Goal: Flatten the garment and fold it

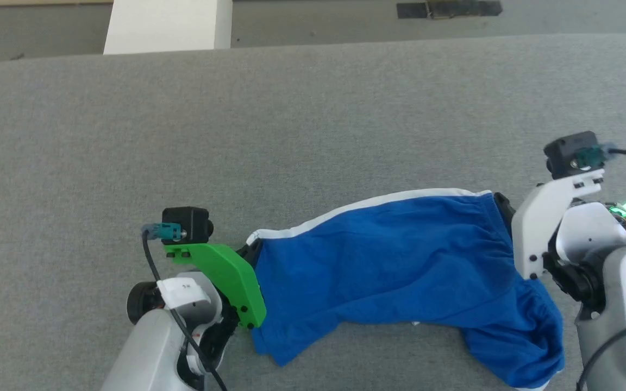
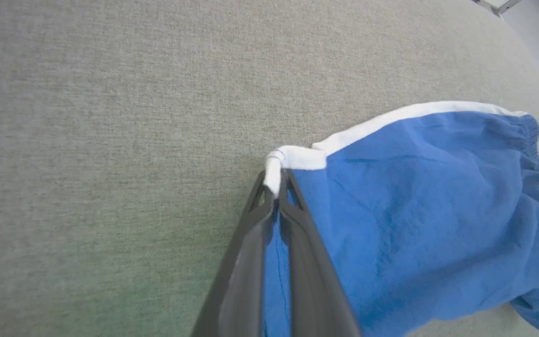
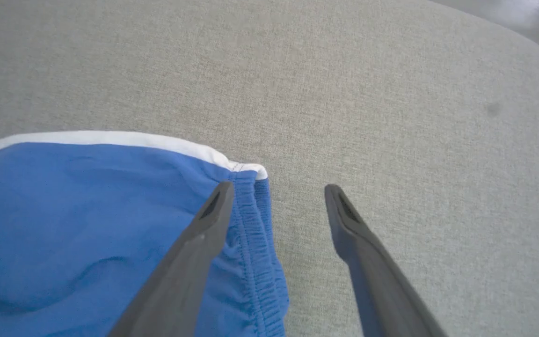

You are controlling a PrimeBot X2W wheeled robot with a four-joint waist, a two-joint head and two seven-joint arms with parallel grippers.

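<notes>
Grey woven cloth covers the tabletop [image 1: 313, 119], which spreads wide and bare ahead of both grippers and ends in a rounded far edge. Beyond that edge lies a smooth grey floor [image 1: 313, 21], with a white block [image 1: 166, 24] standing on it and a dark strip [image 1: 449, 9] farther along.

The garment [image 1: 389, 260], blue shorts, lies on the tabletop between the two grippers. Its long axis runs from one gripper to the other. The leg end points at the left gripper [image 2: 276, 187] and the gathered waistband [image 3: 255, 243] points at the right gripper [image 3: 279, 188]. A white stripe [image 1: 378, 203] follows the edge farthest from the robot, from the left gripper's tips across to the waistband. The cloth is wrinkled, and its waistband end sags back beside the right forearm.

The left gripper is closed tight, pinching the white hem corner [image 2: 293, 157] between its fingertips, with blue fabric caught between the fingers below. The right gripper is spread wide and holds nothing. One finger lies over the waistband, the other over bare tabletop just beside it.
</notes>
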